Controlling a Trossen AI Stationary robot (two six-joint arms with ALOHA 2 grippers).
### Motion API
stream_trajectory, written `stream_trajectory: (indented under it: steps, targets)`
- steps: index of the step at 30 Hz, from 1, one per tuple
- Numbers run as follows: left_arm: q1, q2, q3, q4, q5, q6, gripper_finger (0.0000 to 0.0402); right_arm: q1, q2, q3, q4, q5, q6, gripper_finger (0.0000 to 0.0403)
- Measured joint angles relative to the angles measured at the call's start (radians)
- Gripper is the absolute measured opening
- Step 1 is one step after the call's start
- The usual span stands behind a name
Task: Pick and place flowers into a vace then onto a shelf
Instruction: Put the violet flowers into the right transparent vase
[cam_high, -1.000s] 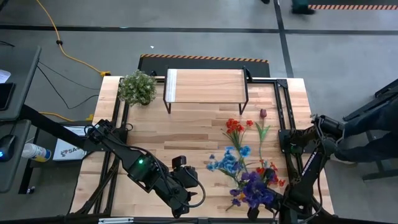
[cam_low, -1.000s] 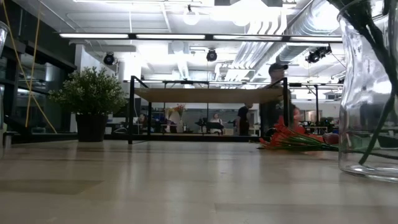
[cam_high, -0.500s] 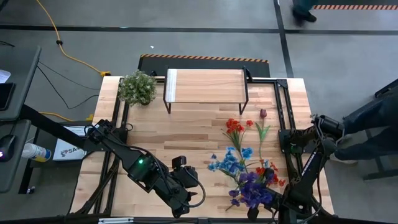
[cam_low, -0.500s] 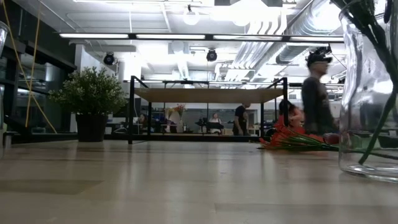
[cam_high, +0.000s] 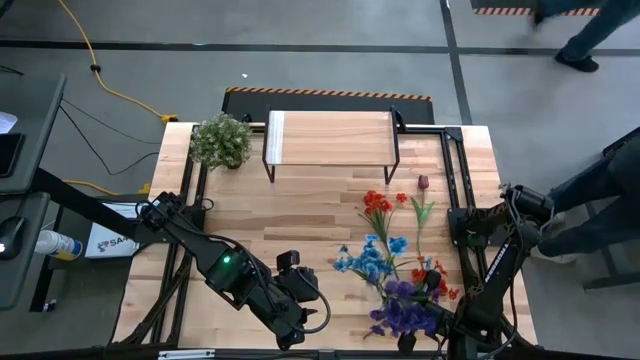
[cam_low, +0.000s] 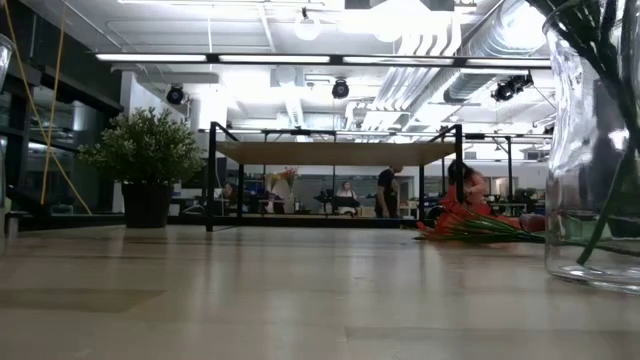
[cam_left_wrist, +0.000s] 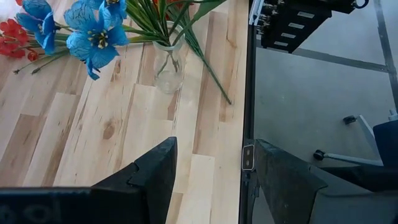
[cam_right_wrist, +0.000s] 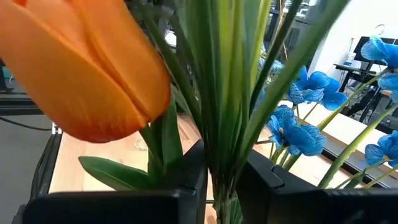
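- The right gripper (cam_right_wrist: 221, 177) is at the table's near edge, right of the middle, its two fingers close together around a bunch of green stems; whether they pinch the stems or have let go I cannot tell.
- An orange tulip (cam_right_wrist: 81, 68) sits just beside that gripper, touching the same stems, with blue blooms (cam_right_wrist: 298, 134) near it on the other side.
- The stems stand in a clear vase (cam_left_wrist: 168, 65) by the table's near edge; more flowers (cam_high: 392, 262) spread across the table's right half.
- A dark red tulip (cam_high: 423, 182) and red blooms (cam_high: 377, 203) lie nearer the shelf (cam_high: 330, 138), which stands at the far edge.
- The left gripper (cam_left_wrist: 211, 180) hovers over the near edge, well apart from the vase, its fingers spread and holding nothing.
- A potted plant (cam_high: 221, 141) stands just beside the shelf.
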Motion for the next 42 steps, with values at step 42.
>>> stream_trajectory:
  steps: [42]
  targets:
    - [0.0,0.0,0.0,-0.002,0.0,0.008,0.0246,0.007,-0.026,0.001,0.013,0.002,-0.032,0.0202]
